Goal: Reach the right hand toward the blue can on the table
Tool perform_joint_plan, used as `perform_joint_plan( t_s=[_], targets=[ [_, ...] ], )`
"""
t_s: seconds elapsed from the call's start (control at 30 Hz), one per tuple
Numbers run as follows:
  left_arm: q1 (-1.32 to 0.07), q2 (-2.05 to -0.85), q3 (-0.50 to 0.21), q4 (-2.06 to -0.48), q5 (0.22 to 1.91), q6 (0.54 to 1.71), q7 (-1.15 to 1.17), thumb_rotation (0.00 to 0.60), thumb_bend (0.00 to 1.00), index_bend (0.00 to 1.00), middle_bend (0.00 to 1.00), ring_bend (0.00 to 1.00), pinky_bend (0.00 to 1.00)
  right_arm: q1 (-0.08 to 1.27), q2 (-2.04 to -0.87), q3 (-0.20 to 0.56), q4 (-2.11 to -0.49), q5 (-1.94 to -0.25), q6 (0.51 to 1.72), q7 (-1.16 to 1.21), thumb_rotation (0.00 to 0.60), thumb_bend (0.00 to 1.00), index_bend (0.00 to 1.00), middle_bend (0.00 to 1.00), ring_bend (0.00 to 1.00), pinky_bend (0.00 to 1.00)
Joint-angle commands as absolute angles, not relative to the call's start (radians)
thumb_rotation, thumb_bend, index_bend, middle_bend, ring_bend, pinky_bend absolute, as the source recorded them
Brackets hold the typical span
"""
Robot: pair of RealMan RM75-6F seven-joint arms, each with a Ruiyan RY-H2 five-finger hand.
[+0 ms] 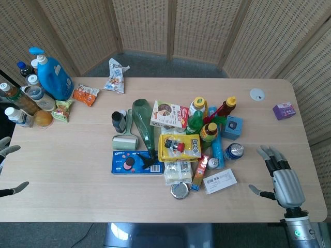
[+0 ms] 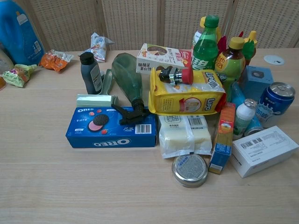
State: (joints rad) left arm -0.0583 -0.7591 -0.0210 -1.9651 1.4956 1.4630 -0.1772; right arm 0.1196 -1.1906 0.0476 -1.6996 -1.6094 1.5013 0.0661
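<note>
The blue can (image 1: 234,151) stands upright at the right edge of the pile of goods, silver top up; the chest view has the blue can (image 2: 276,104) at the far right, behind a white box (image 2: 264,150). My right hand (image 1: 279,176) hovers over the table's right front, to the right of the can and a little nearer me, a clear gap between them. Its fingers are spread and hold nothing. My left hand (image 1: 9,168) shows only as fingertips at the left edge, apart and empty. Neither hand appears in the chest view.
Around the can lie a white labelled box (image 1: 220,181), a small white bottle (image 1: 212,163), a blue carton (image 1: 232,126) and drink bottles (image 1: 209,132). A purple box (image 1: 284,110) and a white disc (image 1: 257,94) sit at the back right. Bottles (image 1: 51,77) crowd the back left.
</note>
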Motion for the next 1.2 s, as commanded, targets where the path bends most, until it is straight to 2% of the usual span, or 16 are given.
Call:
perform_joint_plan(
  t_s=[0.03,0.27,0.43,0.73,1.2],
  targets=[
    [-0.058,-0.758,-0.021,-1.964,1.496,1.463,-0.179,0.600,0.00,0.20,0.00,0.00,0.00,0.122,-1.191,0.047,-1.696,-1.602,1.493,0.073,0.600,0.00,0.00,0.00,0.00,0.02],
    [-0.060,-0.759,-0.021,-1.964,1.494,1.460,-0.179,0.600,0.00,0.20,0.00,0.00,0.00,0.135,-1.204,0.040,-1.678,-1.579,1.447,0.092,0.600,0.00,0.00,0.00,0.00,0.02],
    [-0.062,-0.760,-0.024,-1.963,1.485,1.457,-0.178,0.600,0.00,0.20,0.00,0.00,0.00,0.166,-1.218,0.050,-1.644,-1.522,1.364,0.224,0.600,0.00,0.00,0.00,0.00,0.00],
    [-0.063,-0.770,-0.026,-1.967,1.474,1.454,-0.150,0.600,0.00,0.21,0.00,0.00,0.00,0.262,-1.281,0.080,-1.498,-1.438,1.160,0.493,0.600,0.00,0.00,0.00,0.00,0.00],
    [-0.078,-0.789,-0.032,-1.967,1.441,1.426,-0.106,0.600,0.00,0.21,0.00,0.00,0.00,0.350,-1.403,0.140,-1.286,-1.336,0.989,0.713,0.600,0.00,0.00,0.00,0.00,0.00]
  ],
)
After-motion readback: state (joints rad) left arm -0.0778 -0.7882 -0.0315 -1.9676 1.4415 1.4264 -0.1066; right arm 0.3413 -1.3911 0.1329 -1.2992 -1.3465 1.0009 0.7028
